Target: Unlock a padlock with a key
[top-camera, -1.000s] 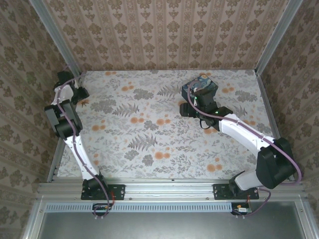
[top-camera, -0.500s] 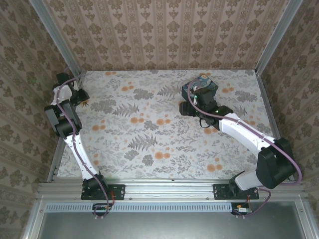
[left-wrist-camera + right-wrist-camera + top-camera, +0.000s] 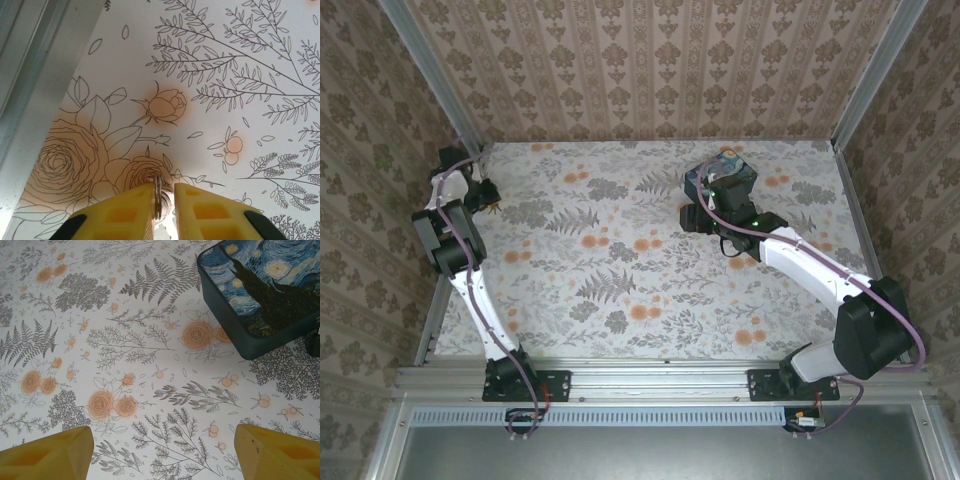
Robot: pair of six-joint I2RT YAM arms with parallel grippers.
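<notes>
We start with the counter [image 3: 620, 300], a wide surface printed with grey ferns and orange roses, closed in by patterned wallpaper walls [image 3: 650, 70] at the back and on both sides.

The right arm [image 3: 810, 265] rises from its base at the near right, bends at the elbow close to the right wall and stretches diagonally inward to the middle of the far half. Its wrist sits just in front of the dark blue painted box [image 3: 260, 295]. The left arm [image 3: 470, 285] climbs steeply from its base at the near left. It hugs the left edge, folds at a dark elbow joint and tips its wrist down near the far left corner.

The box rests on the counter with its swirling night-sky lid facing up. In the right wrist view it lies ahead and to the right of the fingers.

The right end effector [image 3: 162, 432] hangs above bare print with its yellow fingers [image 3: 50, 450] spread wide apart and nothing between them.

The left end effector [image 3: 163, 187] is low over a rose, its fingers drawn nearly together. Between them stands the key [image 3: 158, 197], seen edge-on as a thin metal sliver. It lies against one pad, with a narrow gap to the other. We cannot tell whether it is firmly clamped.
</notes>
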